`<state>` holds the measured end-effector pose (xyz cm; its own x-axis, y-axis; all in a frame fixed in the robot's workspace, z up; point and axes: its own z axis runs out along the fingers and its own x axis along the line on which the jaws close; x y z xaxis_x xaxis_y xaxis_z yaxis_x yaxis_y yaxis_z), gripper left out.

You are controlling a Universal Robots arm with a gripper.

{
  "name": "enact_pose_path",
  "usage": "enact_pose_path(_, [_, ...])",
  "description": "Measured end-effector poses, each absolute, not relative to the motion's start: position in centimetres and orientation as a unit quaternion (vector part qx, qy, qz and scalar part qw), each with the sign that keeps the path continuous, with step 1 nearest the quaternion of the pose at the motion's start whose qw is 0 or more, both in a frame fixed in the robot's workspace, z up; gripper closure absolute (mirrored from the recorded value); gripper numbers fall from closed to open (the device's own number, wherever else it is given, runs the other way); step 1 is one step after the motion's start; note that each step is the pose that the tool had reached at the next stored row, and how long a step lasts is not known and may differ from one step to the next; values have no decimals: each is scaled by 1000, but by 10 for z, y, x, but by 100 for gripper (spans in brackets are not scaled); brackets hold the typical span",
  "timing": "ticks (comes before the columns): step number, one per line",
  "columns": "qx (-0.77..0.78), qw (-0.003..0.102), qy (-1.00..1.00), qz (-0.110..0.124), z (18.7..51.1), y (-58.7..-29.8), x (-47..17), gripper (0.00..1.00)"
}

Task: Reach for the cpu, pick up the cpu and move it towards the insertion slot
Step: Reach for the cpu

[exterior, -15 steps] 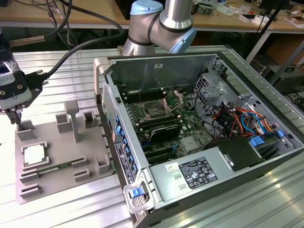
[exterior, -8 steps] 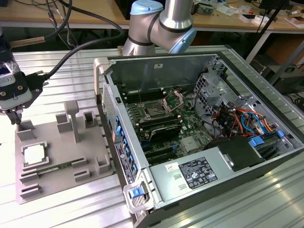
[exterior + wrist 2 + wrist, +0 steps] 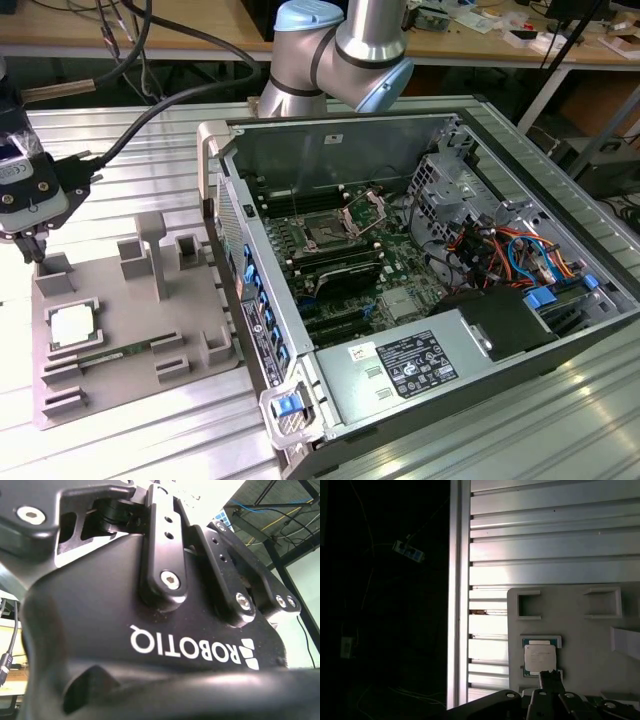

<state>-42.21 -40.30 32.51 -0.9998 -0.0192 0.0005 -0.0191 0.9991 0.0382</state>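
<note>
The cpu [image 3: 72,325] [image 3: 540,658], silvery-white top, is seated flat in a square raised frame on the grey tray [image 3: 100,285] [image 3: 580,645], at the tray's end toward the exterior view's left. A thin green edge is seen around the chip in the first wrist view. Faint marks on its top cannot be read. A green memory stick [image 3: 105,352] is laid in a groove of the tray just beside the cpu.

The pincer [image 3: 35,250] [image 3: 551,680] is hung above the tray's far corner, near the cpu but apart from it; nothing is held. It is pressed together. White lettering is carried on the black housing [image 3: 100,630] in the second wrist view.

The tray is set on the slatted metal desk [image 3: 120,150] [image 3: 545,545]. Toward the exterior view's right an open computer case [image 3: 330,150] is laid on its side. The insertion slot [image 3: 325,235], its metal bracket raised, is set in the green board inside, well apart from the cpu. A white printed label [image 3: 415,360] is stuck on the power supply; its text is too small to tell. The arm [image 3: 340,50] is seen behind the case
</note>
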Motion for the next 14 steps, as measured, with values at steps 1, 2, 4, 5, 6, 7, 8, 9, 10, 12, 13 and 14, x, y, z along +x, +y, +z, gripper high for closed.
enact_pose_path(1, [10, 0, -1000, -19, 325, -403, -422, 89])
enact_pose_path(2, [10, 0, -1000, -19, 324, -403, -422, 89])
enact_pose_path(4, [10, 0, -1000, -19, 324, -403, -422, 89])
enact_pose_path(5, [10, 0, -1000, -19, 324, -403, -422, 89])
enact_pose_path(6, [10, 0, -1000, -19, 323, -403, -422, 89])
enact_pose_path(7, [10, 0, -1000, -19, 323, -403, -422, 89])
enact_pose_path(8, [10, 0, -1000, -19, 323, -403, -422, 89])
enact_pose_path(9, [10, 0, -1000, -19, 323, -403, -422, 89])
enact_pose_path(10, [10, 0, -1000, -19, 323, -403, -422, 89])
enact_pose_path(12, [10, 0, -1000, -19, 322, -403, -422, 89])
enact_pose_path(13, [10, 0, -1000, -19, 322, -403, -422, 89])
enact_pose_path(14, [10, 0, -1000, -19, 322, -403, -422, 89])
